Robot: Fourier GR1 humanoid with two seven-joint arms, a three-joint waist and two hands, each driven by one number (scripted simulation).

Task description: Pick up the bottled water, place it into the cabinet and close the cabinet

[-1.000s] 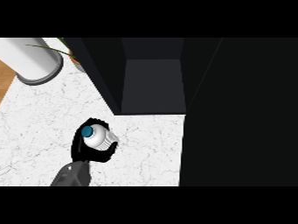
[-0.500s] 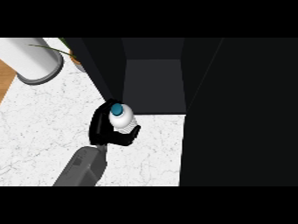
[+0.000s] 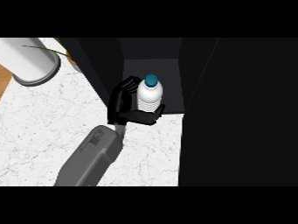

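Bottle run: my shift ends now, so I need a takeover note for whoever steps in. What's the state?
Left hand: shut on the bottle, which is upright with its cap up.
Right hand: not in view.
Bottle: held at the mouth of the open cabinet, not yet set down.
Done: pickup.
Left: set it inside, let go, pull the hand out, close the cabinet.

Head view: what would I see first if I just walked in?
The water bottle, white with a blue cap, pops out: the left robot hand curls round it at the open front of the dark cabinet. At the top left stands a big white round pot on the speckled white counter.
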